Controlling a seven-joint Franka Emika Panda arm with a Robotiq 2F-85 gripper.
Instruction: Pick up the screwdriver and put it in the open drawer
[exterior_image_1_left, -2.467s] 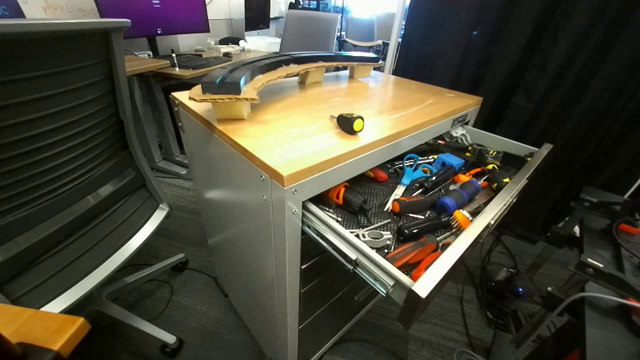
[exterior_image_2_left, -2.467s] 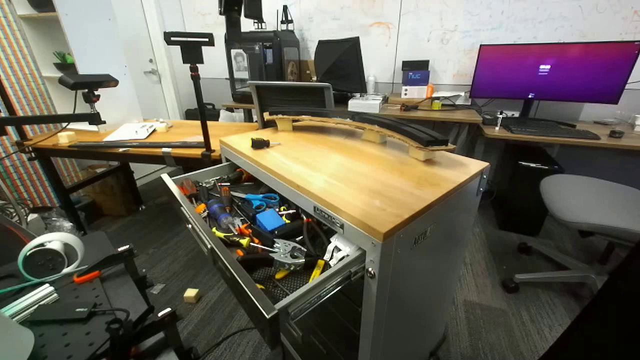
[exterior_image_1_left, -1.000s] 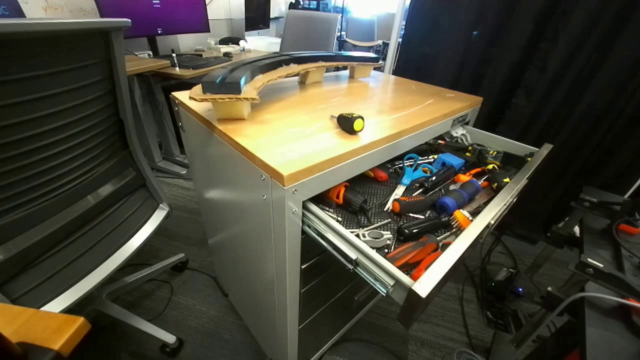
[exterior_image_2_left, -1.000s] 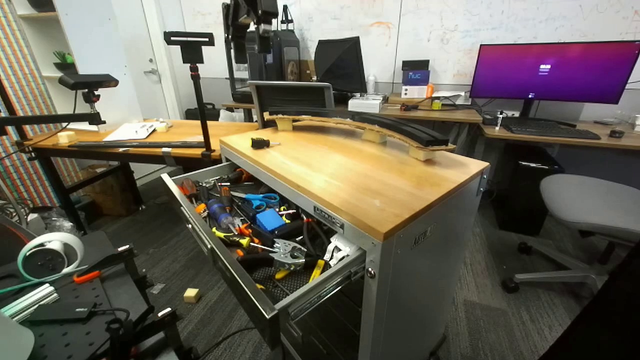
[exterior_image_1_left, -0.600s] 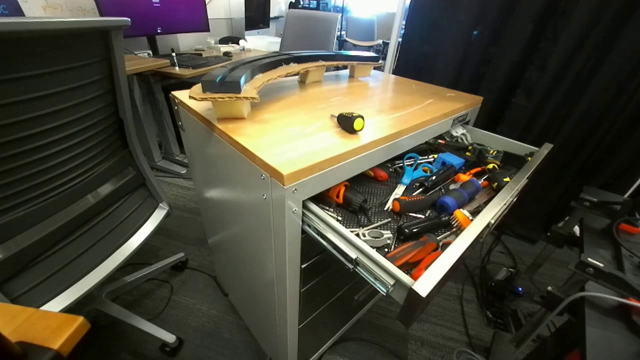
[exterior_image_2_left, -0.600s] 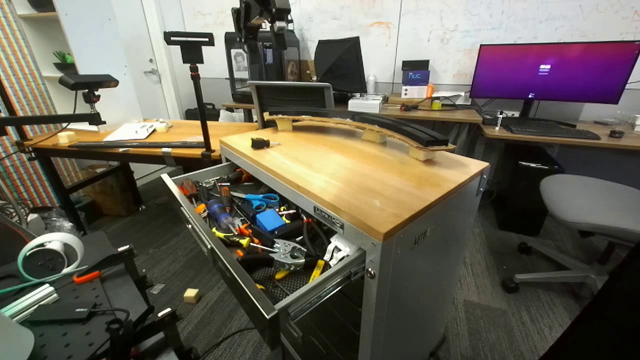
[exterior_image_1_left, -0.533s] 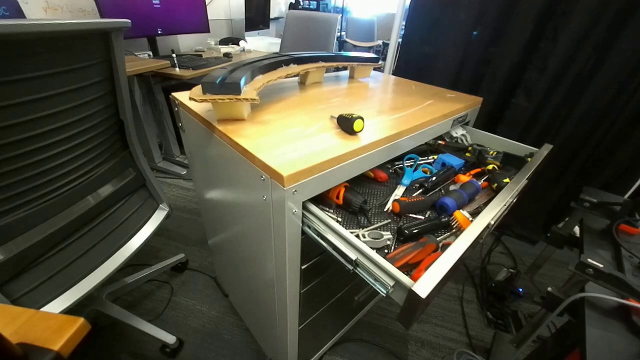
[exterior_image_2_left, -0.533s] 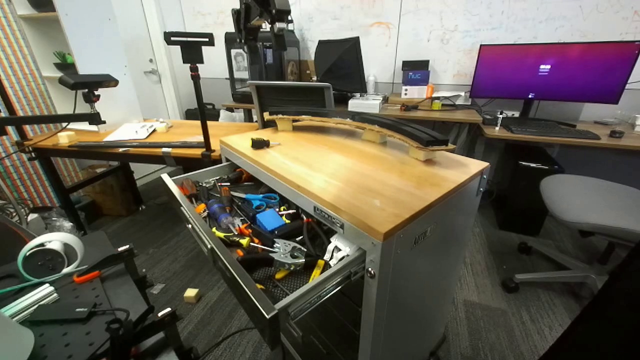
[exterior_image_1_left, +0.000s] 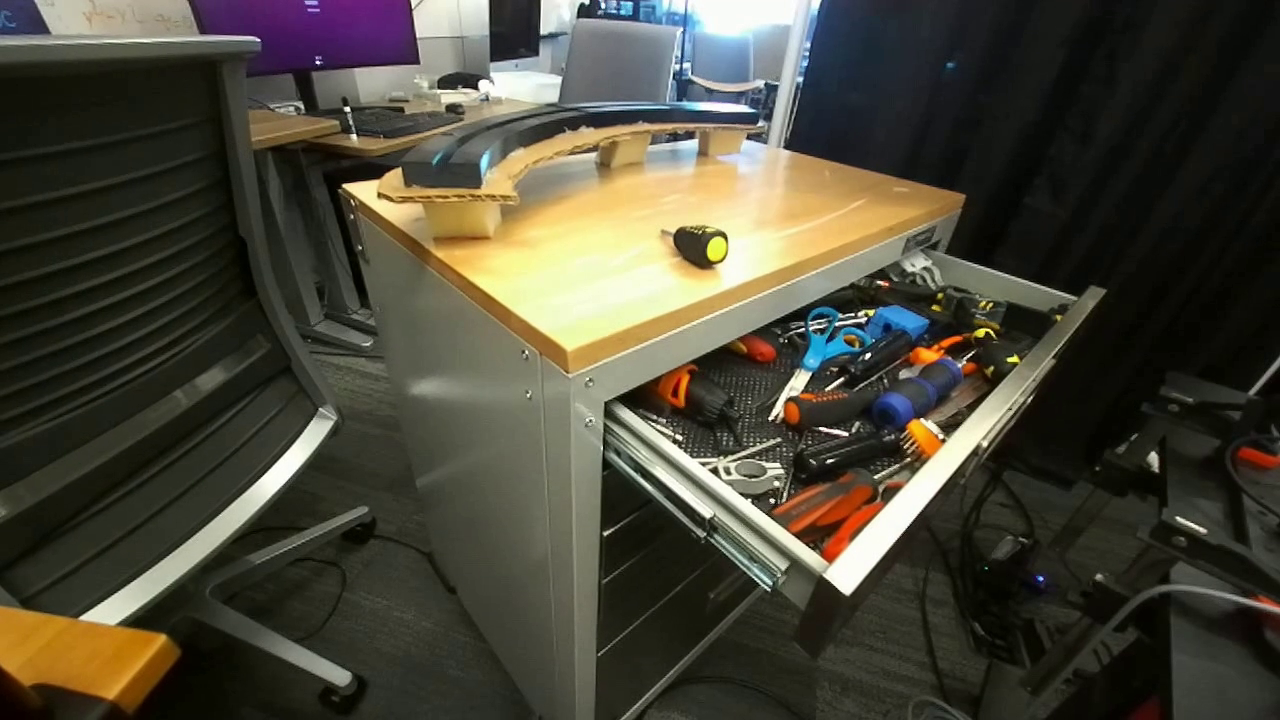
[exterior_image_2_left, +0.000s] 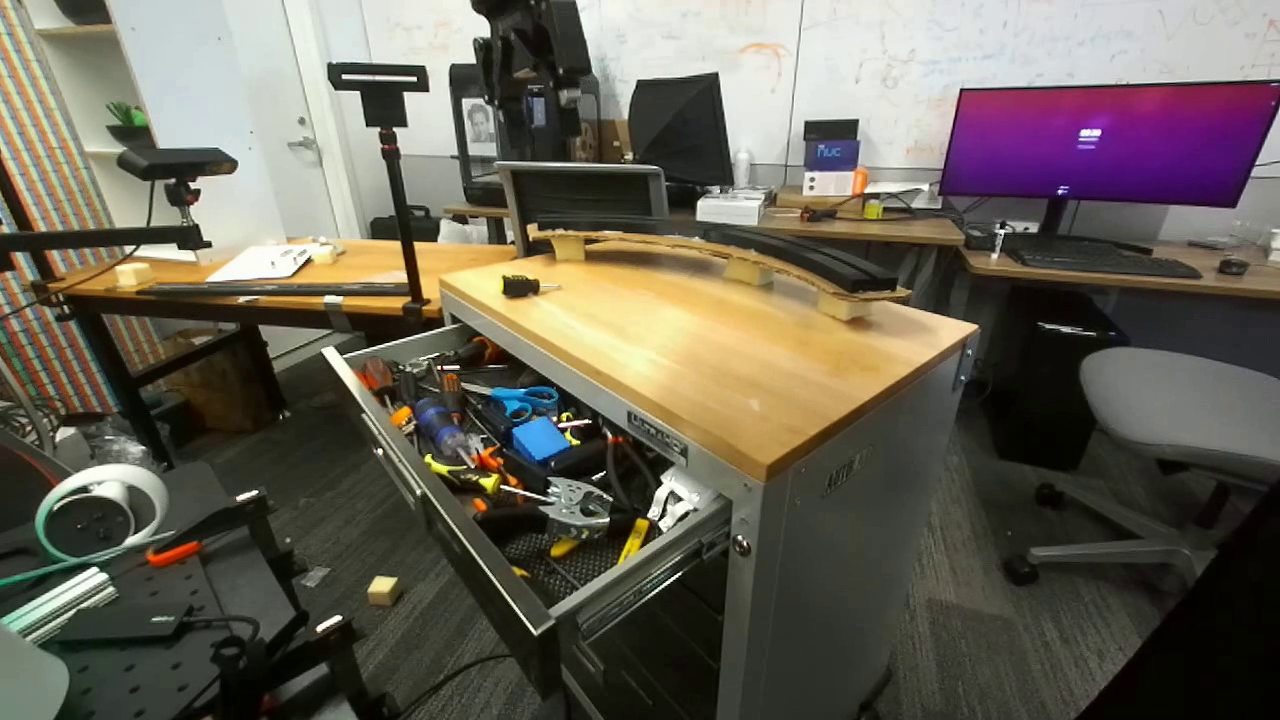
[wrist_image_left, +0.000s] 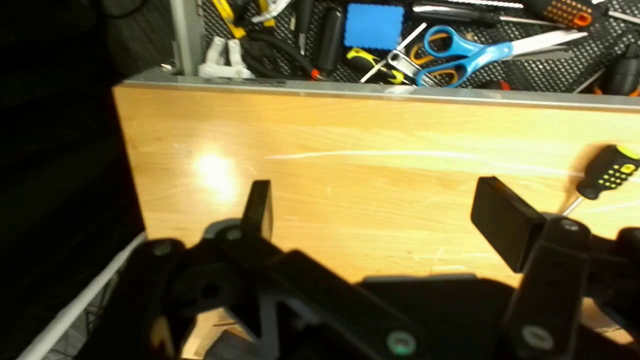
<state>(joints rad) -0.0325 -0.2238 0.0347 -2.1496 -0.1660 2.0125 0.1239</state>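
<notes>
The stubby black and yellow screwdriver (exterior_image_1_left: 700, 246) lies on its side on the wooden cabinet top, near the edge above the drawer. It also shows in an exterior view (exterior_image_2_left: 520, 287) and at the right edge of the wrist view (wrist_image_left: 607, 172). The open drawer (exterior_image_1_left: 965, 442) is pulled out and full of tools; it also shows in an exterior view (exterior_image_2_left: 445, 500) and in the wrist view (wrist_image_left: 185, 37). My gripper (wrist_image_left: 380, 210) is open and empty, over bare wood, with the screwdriver outside its right finger. In an exterior view the gripper (exterior_image_2_left: 543, 115) hangs high above the cabinet top.
A curved black bar (exterior_image_1_left: 590, 130) on cardboard and foam blocks runs along the back of the cabinet top, also seen in an exterior view (exterior_image_2_left: 800, 262). Blue scissors (wrist_image_left: 465, 52) and a blue block (wrist_image_left: 374, 26) lie in the drawer. A chair (exterior_image_1_left: 150, 300) stands beside the cabinet.
In an exterior view my gripper has come down from the top edge and shifted slightly right. The screwdriver and drawer have not moved.
</notes>
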